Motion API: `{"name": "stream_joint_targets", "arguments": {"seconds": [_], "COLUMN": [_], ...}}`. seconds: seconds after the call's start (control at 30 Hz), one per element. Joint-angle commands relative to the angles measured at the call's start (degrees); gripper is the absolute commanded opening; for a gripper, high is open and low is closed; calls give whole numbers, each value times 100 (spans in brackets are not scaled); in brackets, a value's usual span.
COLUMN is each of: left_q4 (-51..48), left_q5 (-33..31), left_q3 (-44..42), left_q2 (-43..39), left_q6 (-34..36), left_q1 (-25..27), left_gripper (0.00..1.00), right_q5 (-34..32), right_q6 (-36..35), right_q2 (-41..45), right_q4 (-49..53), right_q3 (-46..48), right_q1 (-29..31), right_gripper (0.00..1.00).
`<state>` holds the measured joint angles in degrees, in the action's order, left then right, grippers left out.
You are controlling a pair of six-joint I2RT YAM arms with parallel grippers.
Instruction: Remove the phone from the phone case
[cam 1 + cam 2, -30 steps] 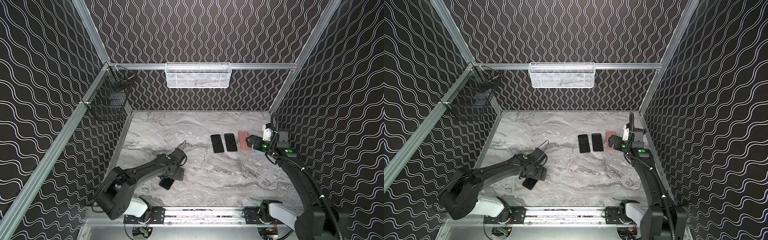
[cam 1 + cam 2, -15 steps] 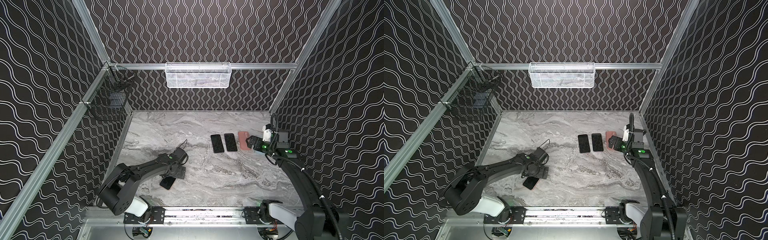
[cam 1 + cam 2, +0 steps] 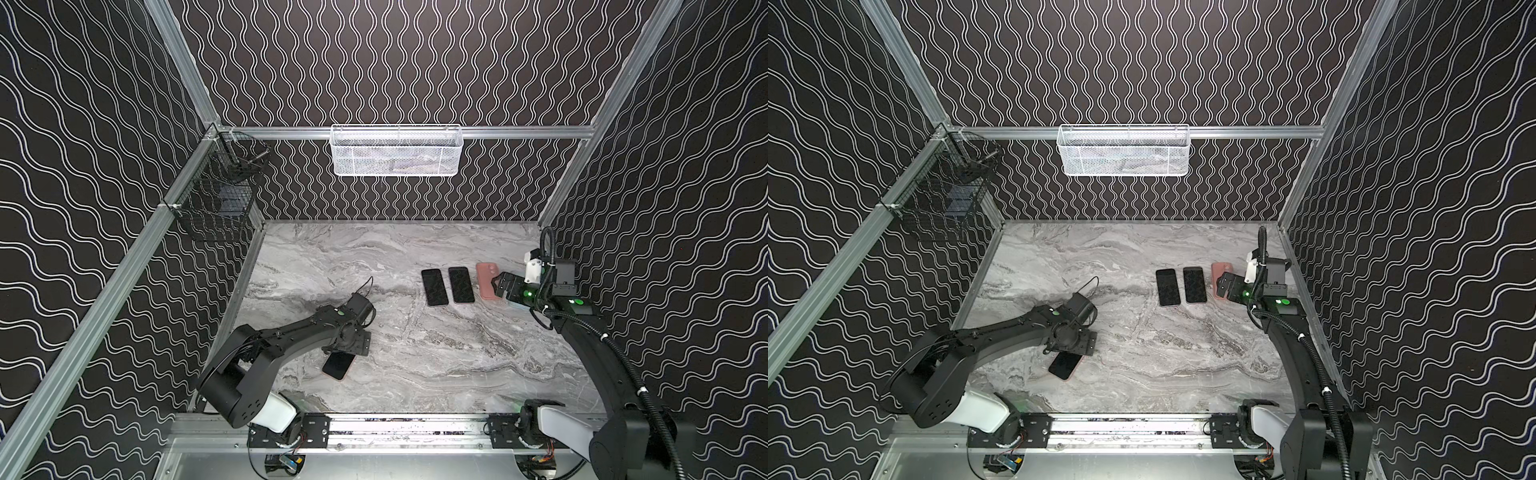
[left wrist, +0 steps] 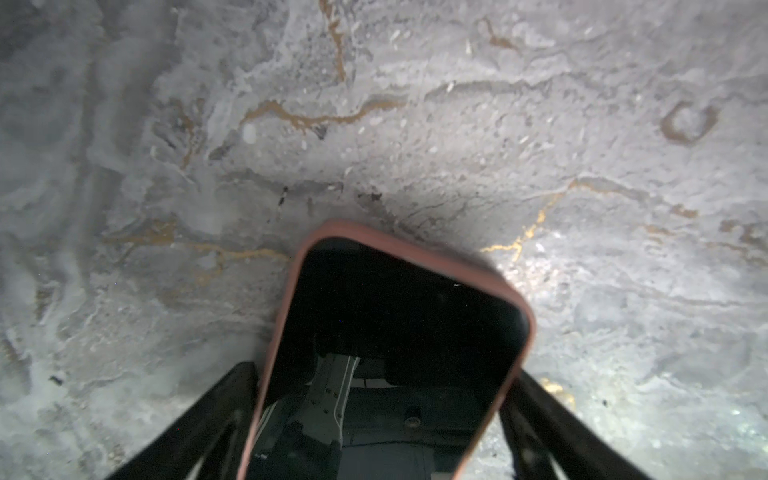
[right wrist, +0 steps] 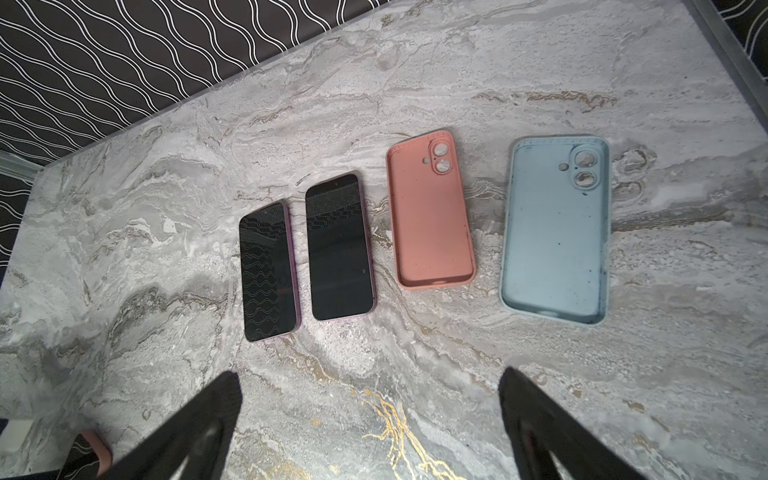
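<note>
Left claw [image 4: 382,374]: low over the front-left of the desk [image 3: 415,353]. The jaws are spread wide, with one finger along each long side of the cased handset. I cannot tell whether they press it.
Phone [image 4: 399,324]: screen up, seated in its pink phone case [image 4: 415,253], lying flat and at a slant on the desk.
Step in hand: by my judgement, getting a hold across the width of the cased handset.
Doing it well: close evenly on the case rim, not on the glass. Grip near one end so a far corner stays free for peeling. The case looks soft and may flex, so squeeze only enough to lift, and keep it level.
Bare phones [image 3: 434,286]: two side by side, well to the right. Leave them alone.
Empty pink case [image 5: 430,216]: beside them, hollow side up, with a blue case [image 5: 555,232] further right.
Right claw [image 5: 370,374]: spread wide and holding nothing, poised near the empty cases. It will likely have to cross over to help.
</note>
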<state>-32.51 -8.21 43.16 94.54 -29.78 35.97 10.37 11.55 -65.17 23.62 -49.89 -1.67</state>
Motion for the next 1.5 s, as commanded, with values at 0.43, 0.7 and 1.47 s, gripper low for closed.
{"name": "stream_joint_targets", "arguments": {"seconds": [0.43,0.7,1.47], "left_q4": [14,138,-807], "left_q5": [580,506,13], "left_q3": [341,566,110], "left_q2": [-123,90,-377], "left_q6": [-489,-719,-296], "left_q1": [22,97,-206], "left_gripper": [65,70,99], "right_q5": [143,263,293], "right_q6": [83,122,128], "right_q2": [35,142,394], "right_q4": [-62,-39,122], "right_q3": [-39,33,164], "right_q1": [0,0,0], "right_gripper": [99,99,99]}}
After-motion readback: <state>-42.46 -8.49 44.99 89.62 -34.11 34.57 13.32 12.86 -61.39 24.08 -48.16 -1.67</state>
